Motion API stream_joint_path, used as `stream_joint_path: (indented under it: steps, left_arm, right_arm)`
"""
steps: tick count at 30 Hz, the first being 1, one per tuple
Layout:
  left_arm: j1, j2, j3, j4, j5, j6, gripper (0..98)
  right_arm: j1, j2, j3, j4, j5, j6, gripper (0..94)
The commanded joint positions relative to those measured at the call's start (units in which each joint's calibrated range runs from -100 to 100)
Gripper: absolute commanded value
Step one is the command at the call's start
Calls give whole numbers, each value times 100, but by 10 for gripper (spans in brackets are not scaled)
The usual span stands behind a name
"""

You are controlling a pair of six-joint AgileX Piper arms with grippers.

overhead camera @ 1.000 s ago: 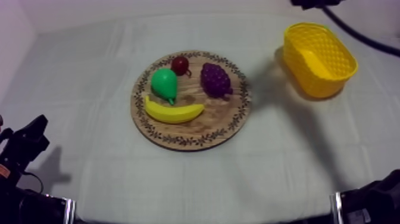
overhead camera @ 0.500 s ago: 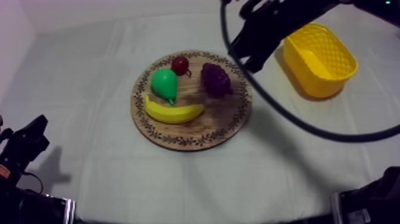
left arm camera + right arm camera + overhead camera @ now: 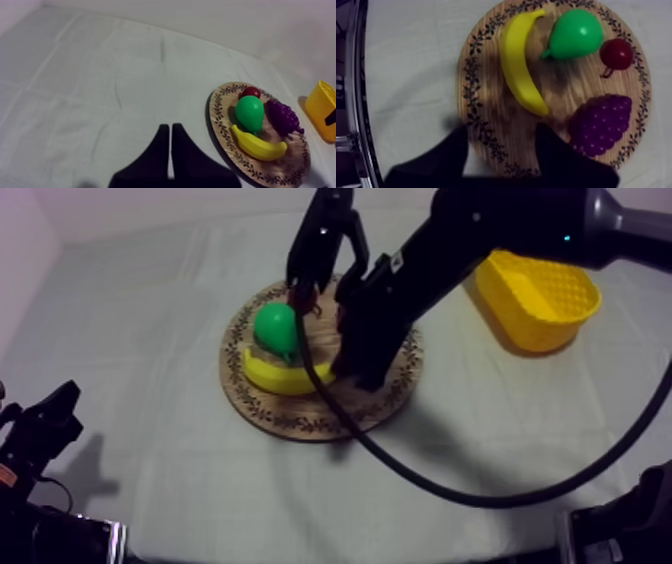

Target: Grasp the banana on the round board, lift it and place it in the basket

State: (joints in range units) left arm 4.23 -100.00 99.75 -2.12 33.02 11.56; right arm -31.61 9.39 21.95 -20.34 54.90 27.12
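Right wrist view: the right gripper [image 3: 501, 137] has its two black fingers spread apart with nothing between them, poised over the patterned rim of the wooden board [image 3: 473, 65]
Left wrist view: the left gripper [image 3: 170, 131] has its fingers pressed together in a narrow wedge, closed on nothing, over bare cloth well apart from the board
Banana: the banana [image 3: 518, 65] lies flat on the board just beyond the right fingers, with its nearer tip pointing toward the gap between them and its outer curve following the rim
Neighbours: the pear [image 3: 575, 35] sits close beside the banana's far end, stem toward it, though I cannot tell whether they touch; the small red fruit [image 3: 617, 53] is just past the pear; the bunch of grapes [image 3: 601, 122] lies near one right finger, apart from the banana
Basket: the yellow basket [image 3: 530, 328] stands on the desk [image 3: 411, 75] well apart from the board, on the right arm's side
Step in hand: by my reading, the approach; the banana has not yet been taken
Handling: probably a light, stiff plastic toy with a smooth, glossy skin, so likely slippery; the tapering ends would squirt out of a pinch
Where to hold: across the thick middle, fingers spanning its narrow width, clear of the pear end
Risk: nudging the pear or the grapes on the way down
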Motion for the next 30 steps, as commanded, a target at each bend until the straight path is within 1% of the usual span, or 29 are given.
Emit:
stream_joint_path:
  steps: [1, 6, 17, 30]
  left_arm:
    - [1, 0, 3, 0, 5, 1, 1]
    - [1, 0, 3, 0, 5, 1, 1]
    - [1, 0, 3, 0, 5, -1, 1]
    - [1, 0, 3, 0, 5, 1, 1]
  right_arm:
    - [-29, 70, -29, -33, -75, 32, 564]
    - [-129, 359, -255, -62, -105, 38, 597]
    - [-328, 1433, -1092, -57, -138, -17, 606]
    - [-428, 2837, -2135, 70, -218, -135, 604]
